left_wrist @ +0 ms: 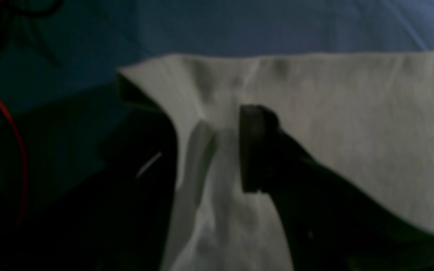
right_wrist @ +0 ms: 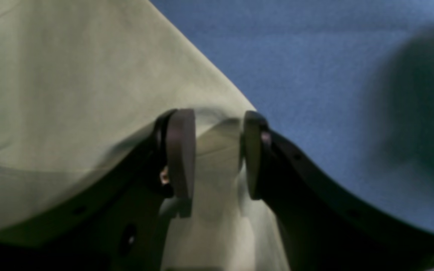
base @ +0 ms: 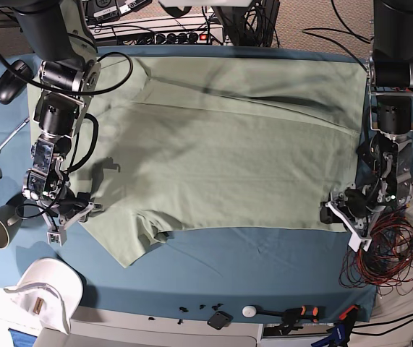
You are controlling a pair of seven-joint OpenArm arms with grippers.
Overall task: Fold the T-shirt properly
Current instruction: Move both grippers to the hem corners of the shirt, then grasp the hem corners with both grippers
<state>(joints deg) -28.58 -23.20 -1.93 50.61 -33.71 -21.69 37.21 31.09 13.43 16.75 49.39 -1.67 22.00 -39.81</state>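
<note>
While one sage-green T-shirt [base: 220, 152] lies spread flat across the blue table cloth [base: 264, 267], you have two grippers at its near edge; the left gripper [left_wrist: 217, 150] is part open at a bunched corner at the right; the right gripper [right_wrist: 217, 154] is part open over the shirt's edge at the left; one white cap [base: 47, 289] and one grey mug [base: 0, 224] sit near left.

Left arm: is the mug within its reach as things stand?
Probably not. The left pincer sits at the T-shirt corner on the far side from the mug, with the whole shirt between; the right pincer is nearer.
</note>
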